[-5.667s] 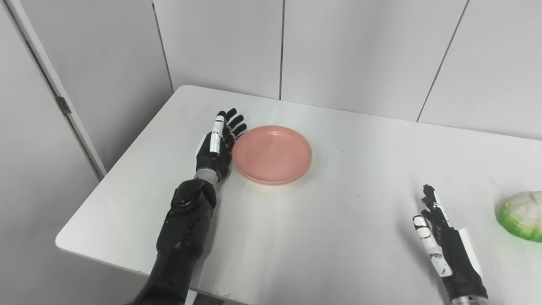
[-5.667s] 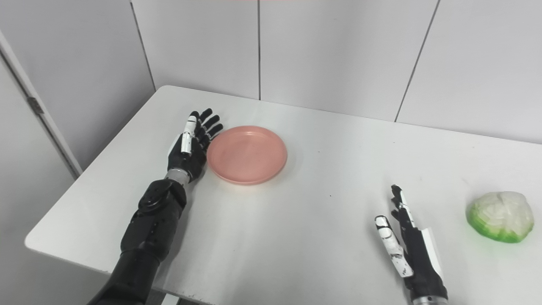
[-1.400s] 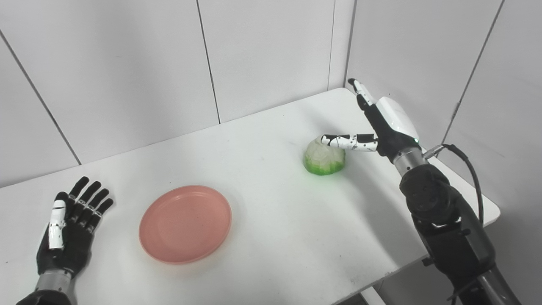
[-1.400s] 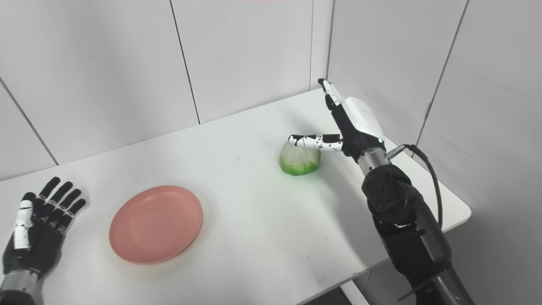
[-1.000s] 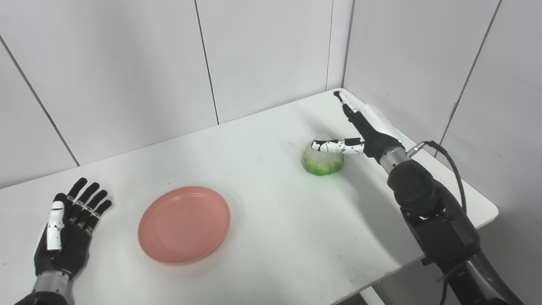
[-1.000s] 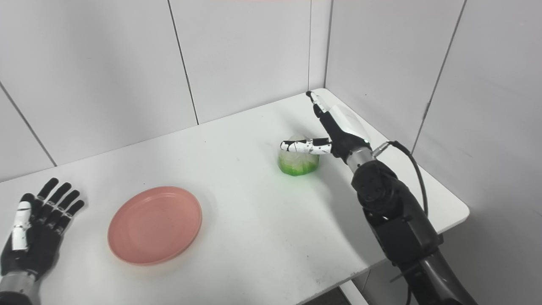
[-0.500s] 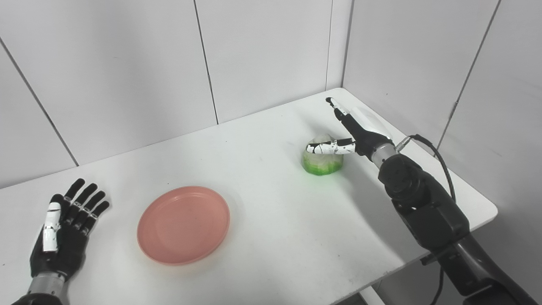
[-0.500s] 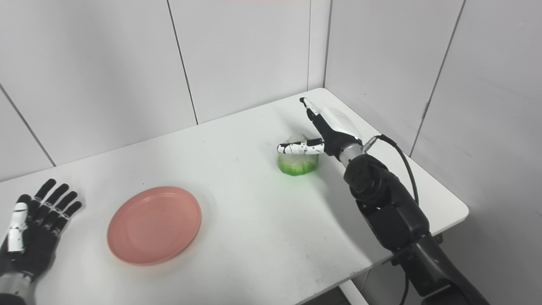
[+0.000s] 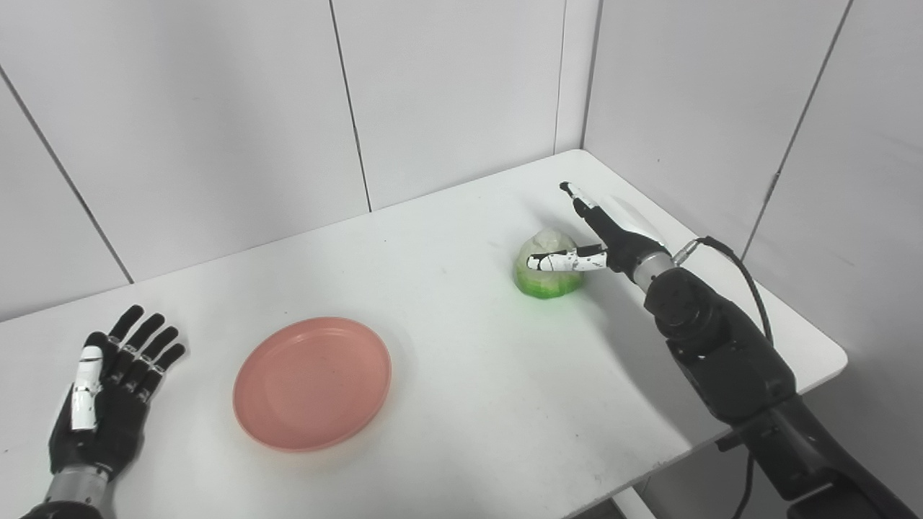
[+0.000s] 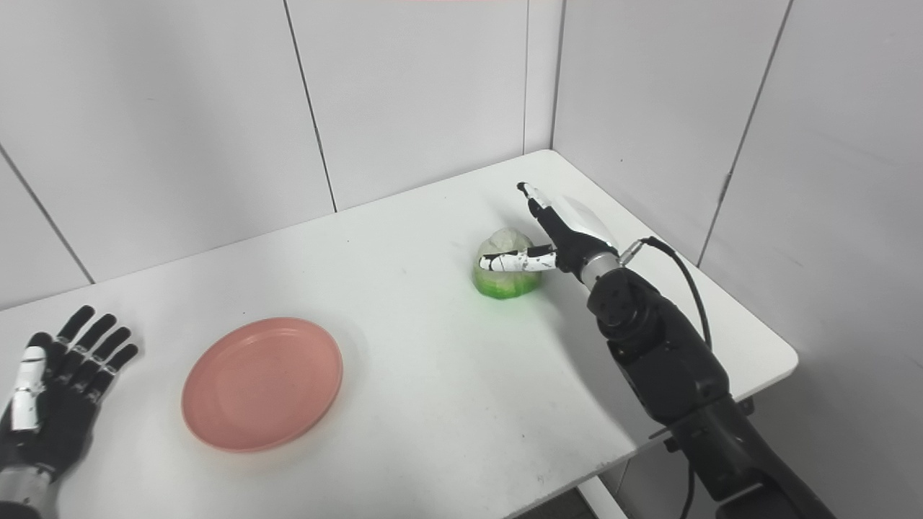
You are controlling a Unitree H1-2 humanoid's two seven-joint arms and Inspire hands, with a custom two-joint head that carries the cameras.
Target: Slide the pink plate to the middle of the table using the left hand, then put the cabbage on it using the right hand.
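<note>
Left eye view shows the right hand [image 9: 602, 241] spread beside the cabbage [image 9: 548, 265] near the table's [image 9: 469, 389] far right corner; likely light, rounded and slippery, best cupped around its sides.

A white table [image 9: 461, 404] with rounded corners carries everything here, its far edge set against pale wall panels and its right end tucked into a corner. A pink plate [image 9: 312, 382] lies flat on it toward the near left, bare inside. A cabbage [image 9: 548, 268], pale on top and green at its base, sits on the tabletop toward the far right, well apart from the plate.
</note>
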